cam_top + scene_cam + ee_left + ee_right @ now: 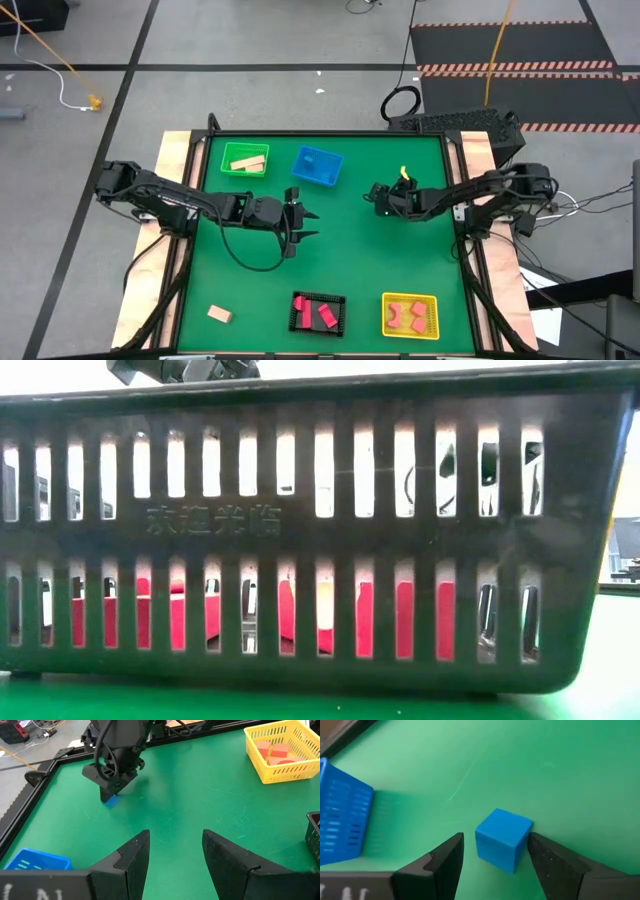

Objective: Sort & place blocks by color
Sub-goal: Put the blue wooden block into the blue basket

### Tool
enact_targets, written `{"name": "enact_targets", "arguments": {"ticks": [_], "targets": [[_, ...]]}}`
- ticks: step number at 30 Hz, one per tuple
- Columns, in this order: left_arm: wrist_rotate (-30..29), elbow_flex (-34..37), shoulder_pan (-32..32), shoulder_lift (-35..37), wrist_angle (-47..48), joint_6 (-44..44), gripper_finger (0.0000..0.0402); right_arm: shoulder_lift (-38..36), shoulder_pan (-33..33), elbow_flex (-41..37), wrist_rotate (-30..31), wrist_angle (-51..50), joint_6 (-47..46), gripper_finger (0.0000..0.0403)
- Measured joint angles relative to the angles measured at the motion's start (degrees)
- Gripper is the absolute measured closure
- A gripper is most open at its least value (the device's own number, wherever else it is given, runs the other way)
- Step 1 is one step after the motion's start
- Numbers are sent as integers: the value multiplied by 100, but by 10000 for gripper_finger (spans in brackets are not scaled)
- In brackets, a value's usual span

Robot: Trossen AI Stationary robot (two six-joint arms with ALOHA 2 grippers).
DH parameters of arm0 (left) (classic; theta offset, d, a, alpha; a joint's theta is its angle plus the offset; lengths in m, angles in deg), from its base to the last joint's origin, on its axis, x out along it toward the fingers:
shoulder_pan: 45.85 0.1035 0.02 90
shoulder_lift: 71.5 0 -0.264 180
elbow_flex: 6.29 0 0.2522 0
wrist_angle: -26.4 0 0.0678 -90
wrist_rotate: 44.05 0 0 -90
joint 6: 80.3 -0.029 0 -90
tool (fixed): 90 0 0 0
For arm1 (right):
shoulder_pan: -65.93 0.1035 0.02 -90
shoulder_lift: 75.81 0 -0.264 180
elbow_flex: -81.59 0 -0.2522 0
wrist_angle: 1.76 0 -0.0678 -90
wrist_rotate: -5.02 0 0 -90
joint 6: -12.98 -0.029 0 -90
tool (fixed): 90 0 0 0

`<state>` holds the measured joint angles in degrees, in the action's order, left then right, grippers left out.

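Presently the right gripper (492, 857) is lowered with its jaws parted around a blue cube (502, 839) on the green table (350, 250), not yet clamped on it, near the blue basket (317, 166). The left gripper (305, 222) is held open and empty at mid-table. Tan blocks are sorted in the green basket (244, 158) and pink-red ones in the black basket (317, 312) and yellow basket (410, 315); a tan block (220, 314) is left loose.

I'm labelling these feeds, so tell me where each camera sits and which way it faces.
High: overhead, straight down on the green table; both arms show.
Low: at tabletop, against the black basket; an arm part shows above.
Left wrist: past the open left tool toward the right arm.
Right wrist: down past the open right tool flanking the blue cube.
Shared: both wrist views show the cube.
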<state>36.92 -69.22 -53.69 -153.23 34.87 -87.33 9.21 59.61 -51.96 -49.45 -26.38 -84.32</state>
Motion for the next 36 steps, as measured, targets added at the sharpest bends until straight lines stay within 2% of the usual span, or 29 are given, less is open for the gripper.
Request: {"name": "enact_targets", "arguments": {"ticks": [5,12,14,18,20,25,27,29,31,34,36], "targets": [[1,0,0,0,-5,0,217,15,-152,-28,21,282,1528,186],[0,0,0,0,-9,38,217,9,-304,-17,17,1584,4273,186],[2,0,-1,0,-7,111,217,-23,-334,-17,23,1795,4521,186],[2,0,0,0,72,297,217,-228,-408,-13,30,1693,3862,193],[2,0,0,2,138,327,218,-290,-406,-13,15,1499,4055,197],[2,0,0,0,286,326,217,-300,-373,-11,-884,1163,6539,199],[2,0,0,0,284,339,218,-300,-371,-11,-1146,1030,7124,199],[2,0,0,0,276,429,217,-300,-376,-11,-1163,976,6872,199],[2,0,0,0,258,517,217,-300,-428,-11,-1167,975,5699,199],[2,0,0,0,260,571,218,-302,-462,2,-1113,912,3315,199],[2,0,0,0,247,571,217,-291,-412,-3,-959,827,2572,199]]}}
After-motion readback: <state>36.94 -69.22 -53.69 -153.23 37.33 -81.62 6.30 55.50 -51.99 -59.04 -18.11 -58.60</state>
